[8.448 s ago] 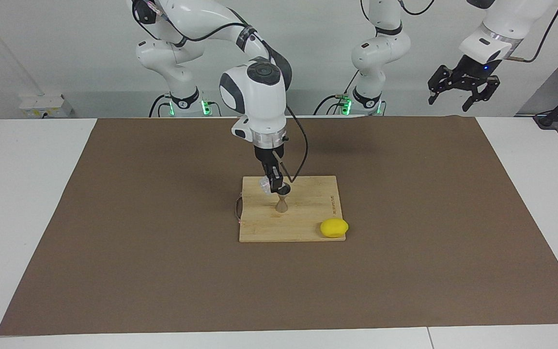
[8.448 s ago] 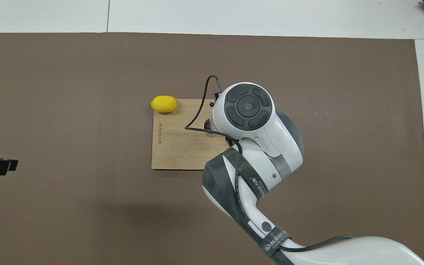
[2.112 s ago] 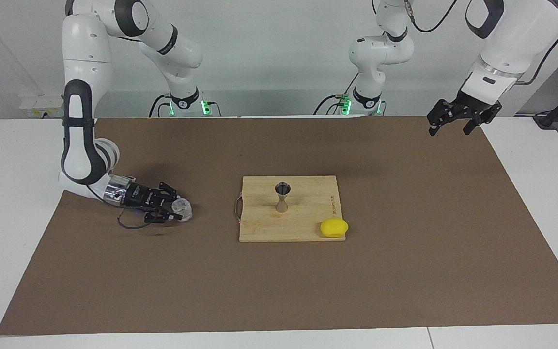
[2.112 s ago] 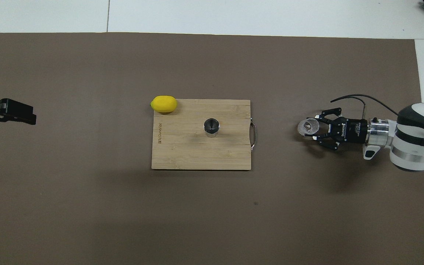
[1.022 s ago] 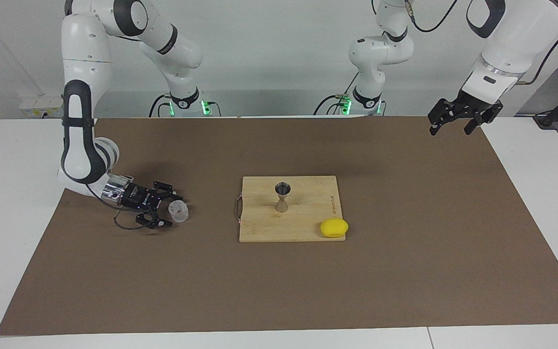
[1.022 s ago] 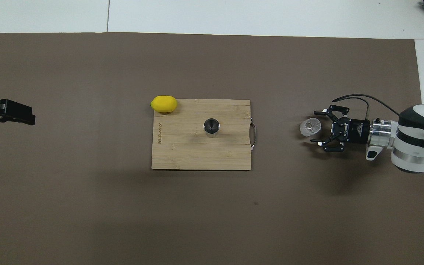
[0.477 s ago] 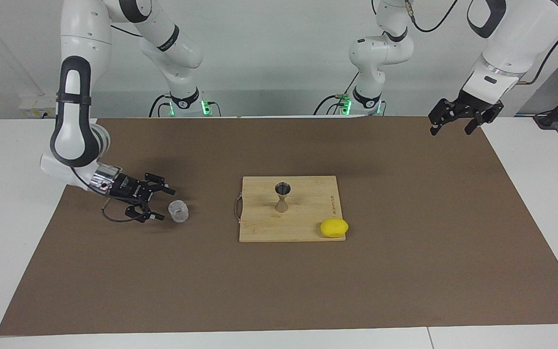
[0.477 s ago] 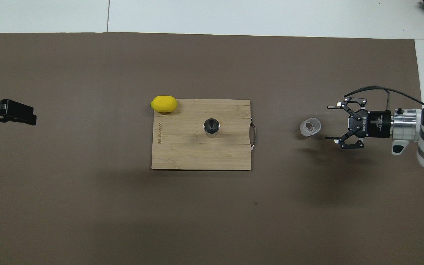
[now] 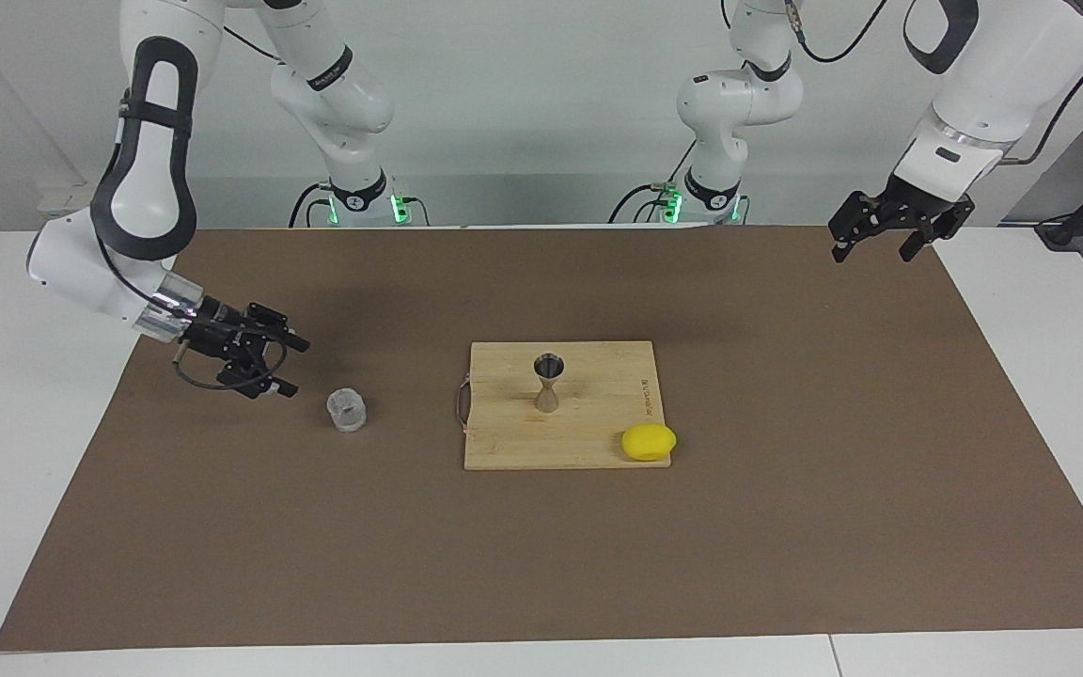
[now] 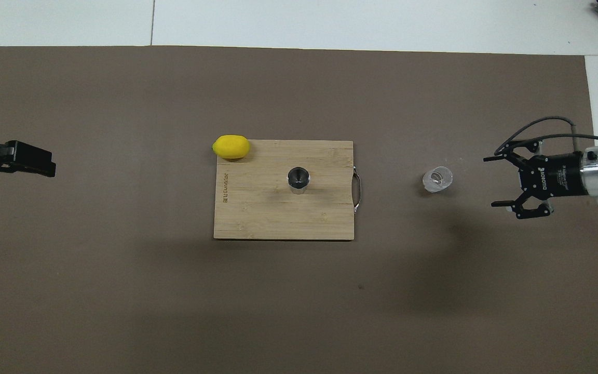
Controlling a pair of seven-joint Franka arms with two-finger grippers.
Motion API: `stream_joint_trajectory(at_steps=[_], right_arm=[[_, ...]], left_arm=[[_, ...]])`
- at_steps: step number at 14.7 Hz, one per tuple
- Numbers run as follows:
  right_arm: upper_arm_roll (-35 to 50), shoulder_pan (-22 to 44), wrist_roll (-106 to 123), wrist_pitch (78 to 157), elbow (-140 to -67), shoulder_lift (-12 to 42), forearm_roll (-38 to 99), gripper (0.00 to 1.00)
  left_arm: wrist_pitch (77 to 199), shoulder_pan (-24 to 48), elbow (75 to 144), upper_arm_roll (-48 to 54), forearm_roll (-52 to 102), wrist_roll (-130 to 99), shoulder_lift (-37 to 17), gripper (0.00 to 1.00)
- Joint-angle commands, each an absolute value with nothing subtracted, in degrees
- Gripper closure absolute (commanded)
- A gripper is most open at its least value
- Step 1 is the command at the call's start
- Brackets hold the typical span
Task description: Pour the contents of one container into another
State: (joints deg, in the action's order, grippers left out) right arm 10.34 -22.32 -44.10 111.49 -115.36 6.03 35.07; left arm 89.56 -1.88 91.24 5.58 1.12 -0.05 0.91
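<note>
right gripper point(image 9: 288, 367) now hangs clear of the clear cup point(image 9: 347, 411), jaws spread wide with nothing between them; half a second ago it was just beside the cup, and about 2 seconds back it had the cup pinched. it has pulled away toward the right arm's end of the table and lifted over the brown mat point(image 9: 316, 527). the cup stands upright on the mat, on its own, well apart from the cutting board point(image 9: 588, 442), toward the right arm's end. in the overhead view the cup point(image 10: 437, 179) sits apart from the right gripper point(image 10: 501, 182) with bare mat between them. metal jigger point(image 9: 548, 383) stands upright on the board, same spot as in the earlier frames; from above its mouth point(image 10: 298, 178) shows dark, contents cannot be told. lemon point(image 9: 649, 442) rests at the board's corner farthest from the robots, unmoved. left gripper point(image 9: 880, 235) waits raised over the mat's edge at the left arm's end, fingers parted and holding nothing. judgement: with the cup set down and released and the arm retreating, the pour looks finished and this is the wind-down; nothing left but parking the arm.
</note>
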Motion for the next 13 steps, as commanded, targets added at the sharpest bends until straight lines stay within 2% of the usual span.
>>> stream_joint_trajectory(at_steps=[1,4,9,13], right_arm=[[10.8,-20.1,-42.1,112.1,-114.6,3.4,26.1,0.0],[11.0,-17.4,-29.8,111.3,-112.3,2.3,15.9,0.0],[10.9,-11.9,-25.1,110.8,-111.0,0.1,3.5,0.0],[10.6,-11.3,-17.8,106.7,-108.6,-2.6,1.8,0.0]], left_arm=[[89.3,0.0,91.3,4.0,0.1,-0.2,1.4,0.0],[89.3,1.6,91.2,2.5,0.1,-0.2,1.4,0.0],[90.2,1.7,91.0,2.5,0.1,0.0,1.1,0.0],[91.4,2.6,91.1,2.1,0.0,0.0,1.0,0.0]])
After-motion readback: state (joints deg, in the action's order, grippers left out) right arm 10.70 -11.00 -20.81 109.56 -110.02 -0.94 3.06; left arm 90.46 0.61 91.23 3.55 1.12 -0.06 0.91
